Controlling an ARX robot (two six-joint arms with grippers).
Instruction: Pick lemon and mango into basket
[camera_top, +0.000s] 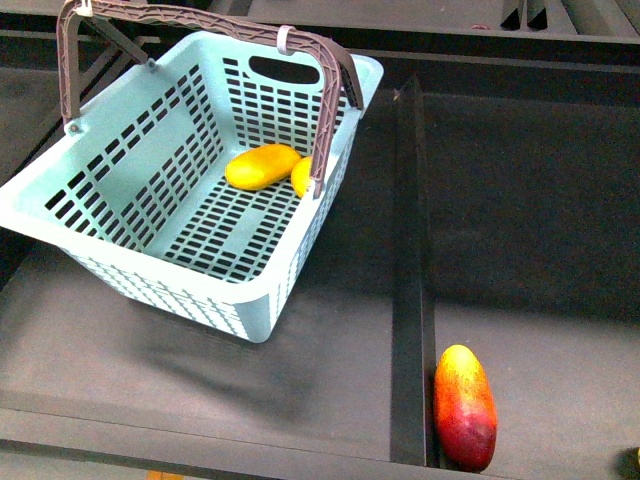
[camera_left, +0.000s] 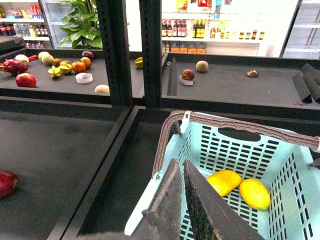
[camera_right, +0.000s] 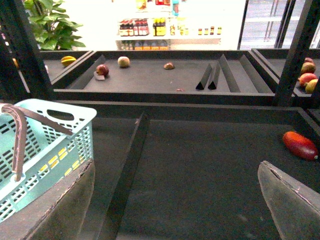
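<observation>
Fingers of the left gripper (camera_left: 181, 167) are pressed together with only a thin slit between them and nothing in it, hanging over the near rim of the basket (camera_left: 150, 200). The right gripper (camera_right: 175, 200) is spread wide, empty, over bare shelf beside the basket, on the far side of the divider (camera_top: 408, 280) from it.

Inside the basket, the mango (camera_top: 262, 166) lies on the slotted floor near the wall with the cut-out grip. The lemon (camera_top: 301, 176) lies just beside it, half hidden behind the brown handle (camera_top: 330, 110) in the front view and plain in the left wrist view.

Both fruits appear to be in, so the task looks finished. A red-and-yellow mango (camera_top: 465, 406) lies beyond the divider, well apart from the basket.
</observation>
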